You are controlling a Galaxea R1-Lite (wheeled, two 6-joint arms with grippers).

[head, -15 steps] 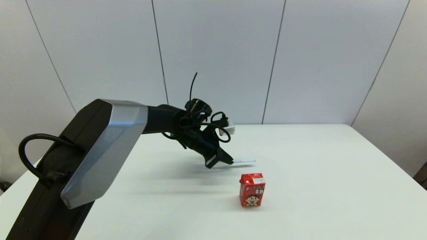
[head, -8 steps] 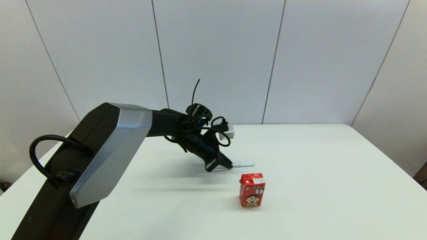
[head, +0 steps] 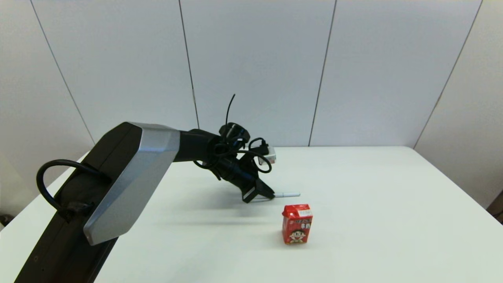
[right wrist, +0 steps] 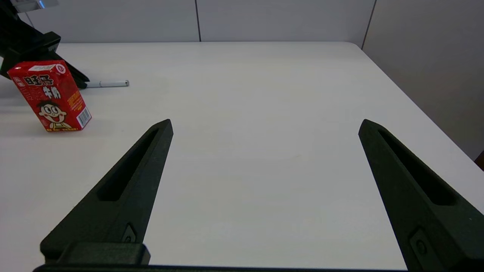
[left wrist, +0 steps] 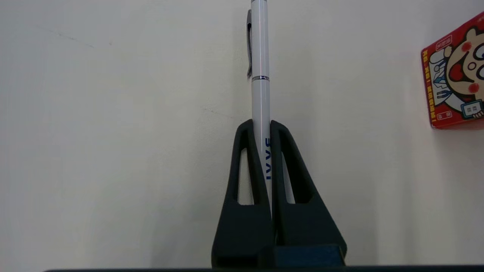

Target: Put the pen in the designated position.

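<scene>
Pen (left wrist: 261, 98) clamped between left claw (left wrist: 261, 126) fingers.

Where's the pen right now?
In the head view, the pen lies mid-table just behind the red carton, clamped in the left gripper.
</scene>
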